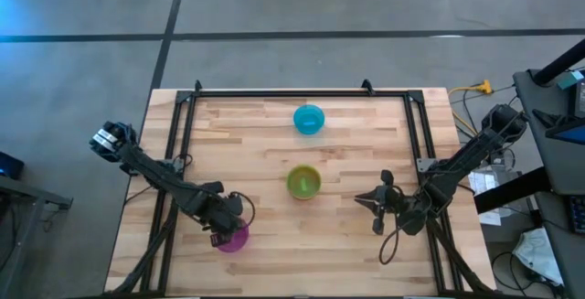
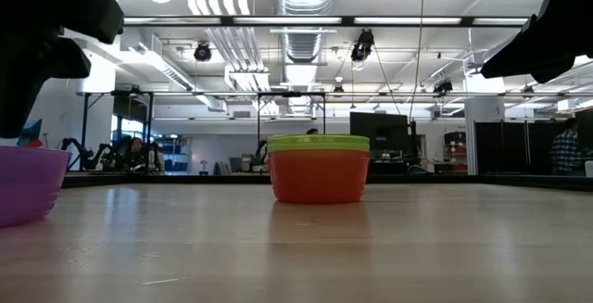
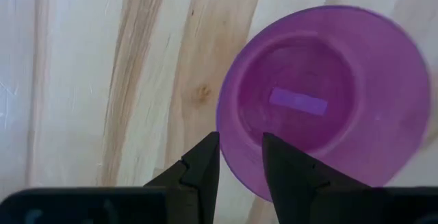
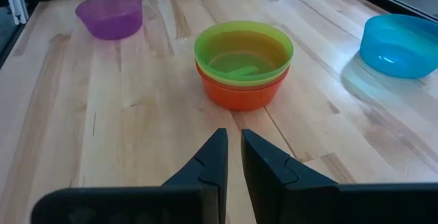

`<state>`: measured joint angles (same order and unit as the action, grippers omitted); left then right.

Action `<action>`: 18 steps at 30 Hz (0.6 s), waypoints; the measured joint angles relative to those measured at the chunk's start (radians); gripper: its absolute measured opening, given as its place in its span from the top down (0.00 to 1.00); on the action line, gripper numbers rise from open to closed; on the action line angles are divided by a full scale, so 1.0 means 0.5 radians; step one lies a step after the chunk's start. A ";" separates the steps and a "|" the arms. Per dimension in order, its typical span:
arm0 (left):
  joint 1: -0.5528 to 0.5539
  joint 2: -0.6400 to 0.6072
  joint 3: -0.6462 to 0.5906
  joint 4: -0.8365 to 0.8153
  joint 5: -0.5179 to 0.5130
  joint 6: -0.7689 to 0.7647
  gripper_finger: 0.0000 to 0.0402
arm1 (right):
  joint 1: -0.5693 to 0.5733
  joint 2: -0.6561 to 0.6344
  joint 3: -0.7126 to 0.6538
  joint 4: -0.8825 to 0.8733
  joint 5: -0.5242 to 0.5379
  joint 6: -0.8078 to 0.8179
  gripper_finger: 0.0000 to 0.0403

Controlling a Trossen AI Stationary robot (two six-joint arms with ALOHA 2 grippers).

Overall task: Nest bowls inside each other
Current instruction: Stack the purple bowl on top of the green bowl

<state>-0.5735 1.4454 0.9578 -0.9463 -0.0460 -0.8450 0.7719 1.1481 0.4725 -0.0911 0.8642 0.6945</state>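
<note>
High view, near edge of the worktop (image 1: pixel 274 130): the left claw (image 1: pixel 222 229) hangs directly over the purple bowl (image 1: pixel 234 238), which sits alone close to the near-left corner.
Left claw: its fingers (image 3: pixel 204 162) are slightly parted, one either side of the purple bowl's (image 3: pixel 321 97) rim; whether they touch the rim I cannot tell, and the bowl looks to be resting on the wood.
Right claw: the right claw (image 1: pixel 374 203) waits above the near-right part of the worktop, fingers (image 4: pixel 212 157) almost pressed together with nothing between them, pointing toward the stack.
Middle of the worktop: an orange bowl (image 4: pixel 239 92) with a green bowl (image 4: pixel 243 49) seated inside it; a yellowish band between the two rims may be a third bowl, but I cannot be sure.
Far edge: the blue bowl (image 1: pixel 308 119) stands alone near the middle of the far edge, well apart from the stack.
Done: by my reading, one stack is begun at the centre.
Left: the purple and blue bowls are not yet nested; no pink bowl is visible on its own.
</note>
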 joint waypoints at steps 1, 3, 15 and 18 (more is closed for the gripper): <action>0.000 0.019 -0.001 0.000 0.000 0.025 0.76 | 0.000 0.000 0.000 0.000 0.000 0.000 0.91; 0.000 0.054 -0.002 0.000 -0.002 0.049 0.76 | 0.000 0.000 0.000 -0.001 0.000 0.000 0.91; 0.001 0.126 -0.022 0.019 -0.082 0.101 0.76 | 0.000 0.000 -0.002 0.000 0.000 0.000 0.91; 0.003 0.125 -0.045 0.074 -0.082 0.139 0.76 | 0.000 0.000 -0.002 0.000 0.000 0.001 0.91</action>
<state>-0.5720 1.5082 0.9351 -0.9093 -0.0868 -0.7757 0.7719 1.1481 0.4713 -0.0910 0.8642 0.6948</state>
